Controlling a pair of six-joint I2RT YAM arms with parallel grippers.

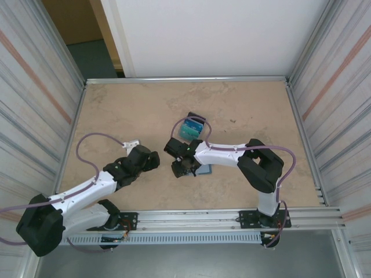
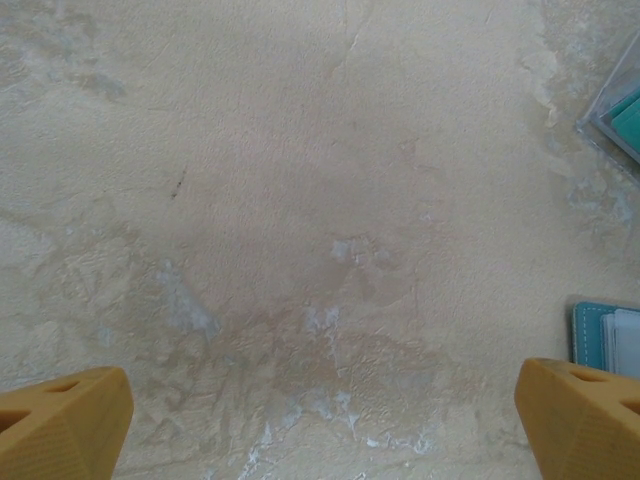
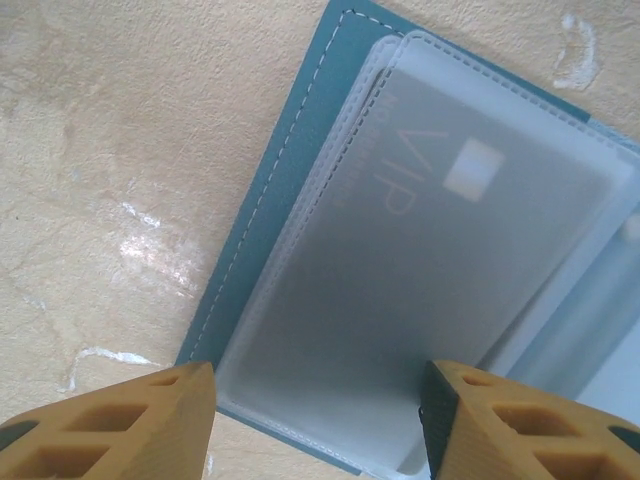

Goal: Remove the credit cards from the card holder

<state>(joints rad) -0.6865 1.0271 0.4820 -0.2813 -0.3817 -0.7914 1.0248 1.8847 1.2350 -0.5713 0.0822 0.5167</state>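
Right gripper (image 3: 315,400), jaws apart, hangs over holder (image 3: 285,180). We should catch the card (image 3: 430,210) at the pocket (image 3: 285,370) mouth and slide it flat. Left gripper (image 2: 320,420) spread wide, empty.

- We see white links and black joints on the left arm (image 1: 81,194) and the right arm (image 1: 223,155).
- We see a lilac cable (image 1: 95,135) running along each.
- We see mustard fingers (image 2: 60,425) with moulded triangular pockets.
- We see black bases (image 1: 264,220) on a silver rail (image 1: 191,217).
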